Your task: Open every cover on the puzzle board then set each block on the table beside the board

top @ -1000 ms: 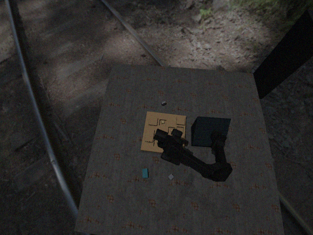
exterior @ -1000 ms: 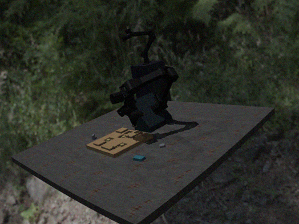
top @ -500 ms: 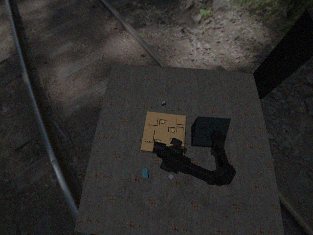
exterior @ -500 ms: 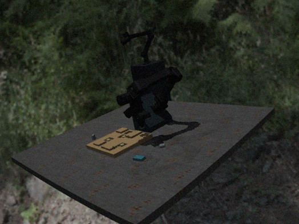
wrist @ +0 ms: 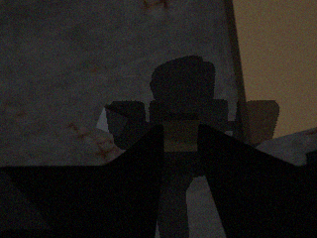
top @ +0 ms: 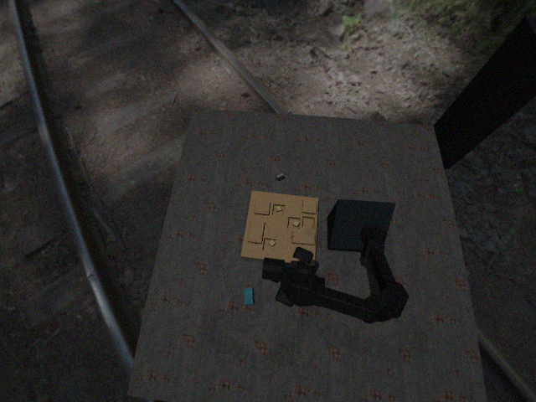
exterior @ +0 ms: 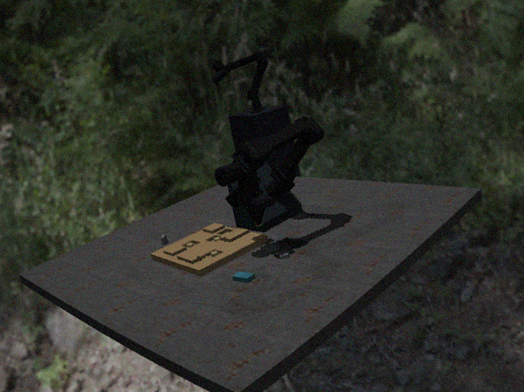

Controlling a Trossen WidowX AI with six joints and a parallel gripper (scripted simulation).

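The hand (top: 302, 276) (exterior: 259, 222) (wrist: 179, 131) is clamped on a small tan block (wrist: 181, 141) above the tabletop (top: 216, 346) (exterior: 327, 266) (wrist: 50, 64) beside the board (top: 279, 231) (exterior: 200, 270) (wrist: 277, 59), probably light and rigid, best gripped squarely across opposite sides.

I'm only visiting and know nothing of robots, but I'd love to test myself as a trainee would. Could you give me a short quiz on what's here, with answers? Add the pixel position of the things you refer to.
1. True or false: the blue block (top: 248, 296) (exterior: 243, 276) lies on the table (top: 216, 346) (exterior: 319, 282) (wrist: 59, 45), off the board (top: 276, 231) (exterior: 233, 256) (wrist: 277, 50).

2. What is between the fingers (exterior: 257, 212)?
A) The blue block
B) Something tan (wrist: 180, 136)
C) Nothing

3. Fill in the number: in the view from above, ____ small pale squares (top: 296, 224) (exterior: 189, 244) show on the board.

Key: 1 true; 2 B; 3 three.
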